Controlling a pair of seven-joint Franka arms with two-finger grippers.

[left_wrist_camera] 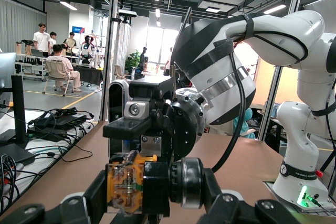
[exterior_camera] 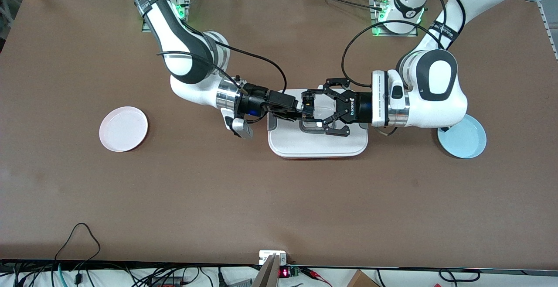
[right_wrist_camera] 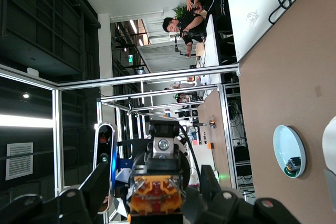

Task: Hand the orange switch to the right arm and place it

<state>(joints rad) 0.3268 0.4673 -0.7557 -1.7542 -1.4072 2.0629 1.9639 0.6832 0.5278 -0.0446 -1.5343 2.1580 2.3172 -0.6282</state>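
Observation:
The orange switch [exterior_camera: 309,105] hangs in the air over the white tray [exterior_camera: 318,147], between the two grippers, which meet tip to tip. My left gripper [exterior_camera: 314,107], the black linkage claw, is shut on it, gripping it end to end. In the left wrist view, the orange switch [left_wrist_camera: 126,182] shows its orange face and black body, with the left gripper [left_wrist_camera: 155,199] clamped on it. My right gripper [exterior_camera: 304,109] reaches in from the right arm's end. In the right wrist view the right gripper [right_wrist_camera: 156,203] is open, a finger on either side of the orange switch [right_wrist_camera: 156,195] with small gaps.
A pink plate [exterior_camera: 123,128] lies toward the right arm's end of the table. A light blue plate [exterior_camera: 466,141] lies at the left arm's end, partly under that arm, and the same blue plate [right_wrist_camera: 287,150] holds a small dark part. Cables run along the table's near edge.

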